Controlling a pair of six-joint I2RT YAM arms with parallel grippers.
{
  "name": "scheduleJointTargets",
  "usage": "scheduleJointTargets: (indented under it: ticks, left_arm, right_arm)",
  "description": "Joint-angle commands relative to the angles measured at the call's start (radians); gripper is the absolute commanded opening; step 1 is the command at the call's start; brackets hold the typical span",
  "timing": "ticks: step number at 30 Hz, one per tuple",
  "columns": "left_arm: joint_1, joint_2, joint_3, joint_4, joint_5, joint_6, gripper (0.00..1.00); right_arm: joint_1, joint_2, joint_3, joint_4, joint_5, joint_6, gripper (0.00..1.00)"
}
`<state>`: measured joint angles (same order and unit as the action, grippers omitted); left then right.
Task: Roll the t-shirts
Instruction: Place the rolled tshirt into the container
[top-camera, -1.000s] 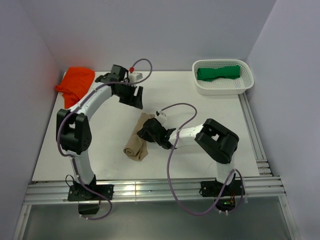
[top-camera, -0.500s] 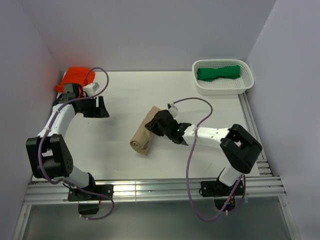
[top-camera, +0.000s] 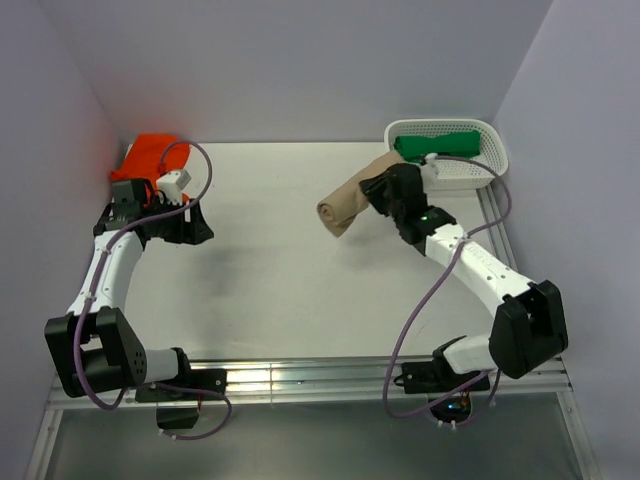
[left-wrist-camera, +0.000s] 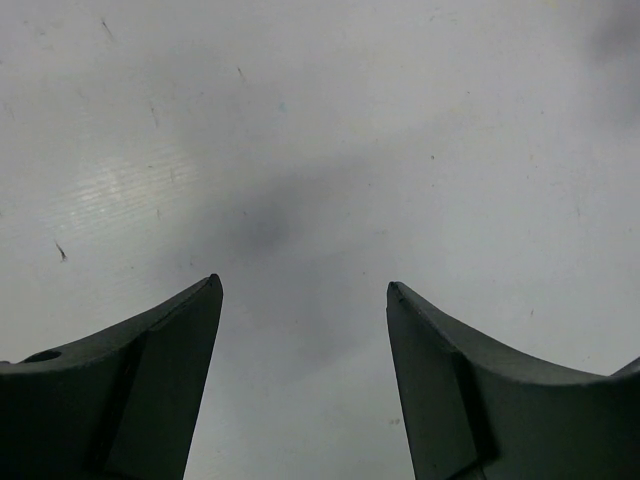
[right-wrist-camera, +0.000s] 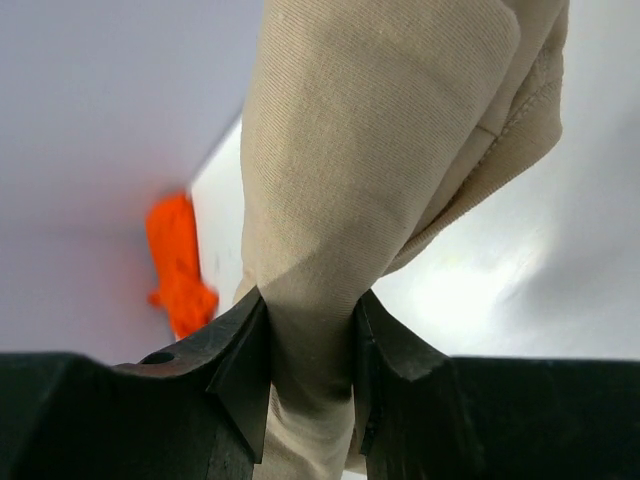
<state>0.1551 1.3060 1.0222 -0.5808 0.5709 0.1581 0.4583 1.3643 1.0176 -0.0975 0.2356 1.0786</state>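
Where the top camera looks down, rolled tan t-shirt (top-camera: 345, 205) sits clamped in the right jaws beside the basket (top-camera: 497, 162), seemingly lifted off the worktop (top-camera: 270, 270); green t-shirt (top-camera: 460, 140) in basket, orange t-shirt (top-camera: 150, 158) far-left corner. Left wrist: left jaws wide apart over worktop. Right wrist: jaws pinching tan cloth.

White arms (top-camera: 482, 266) carry black joints (top-camera: 526, 332), purple cables (top-camera: 404, 338), dark wedge-shaped fingers (left-wrist-camera: 150, 385).
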Motion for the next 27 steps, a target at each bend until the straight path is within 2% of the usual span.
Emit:
scheduleJointTargets:
  ticks: [1, 8, 12, 27]
  left_arm:
    - [0.004, 0.013, -0.008, 0.016, 0.055, 0.023, 0.72]
    - [0.008, 0.05, -0.001, 0.001, 0.092, 0.027, 0.72]
    - [0.006, 0.065, 0.003, -0.007, 0.095, 0.031, 0.72]
    - [0.008, 0.13, 0.015, -0.014, 0.092, 0.031, 0.72]
  right_arm:
    - [-0.107, -0.074, 0.075, -0.028, 0.05, -0.039, 0.0]
    - [-0.337, -0.048, 0.194, -0.105, 0.114, -0.075, 0.0]
    - [-0.447, 0.041, 0.294, -0.156, 0.116, -0.068, 0.0]
    - [-0.579, 0.582, 0.739, -0.275, 0.039, -0.051, 0.0]
